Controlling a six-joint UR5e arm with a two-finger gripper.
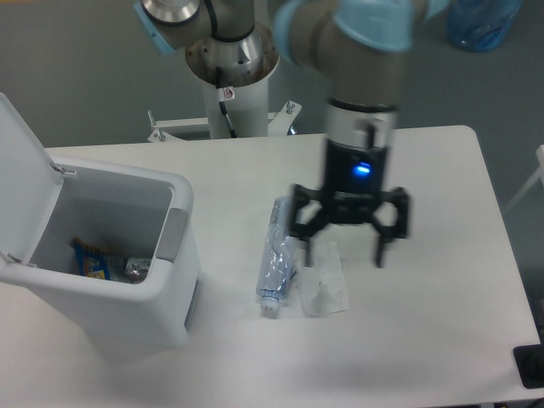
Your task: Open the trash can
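The white boxy trash can (127, 289) stands at the table's left side. Its flat white lid (21, 178) is swung up and back on the left, so the bin's inside shows, with wrappers at the bottom (106, 263). The grey push latch (173, 234) sits on the bin's right rim. My gripper (347, 255) hangs over the middle of the table, well right of the bin, fingers spread open and holding nothing. It is blurred by motion.
A clear crushed plastic bottle (276, 259) lies just left of the gripper. A crumpled clear plastic piece (323, 285) lies below the gripper. The robot's base column (231, 85) stands behind the table's far edge.
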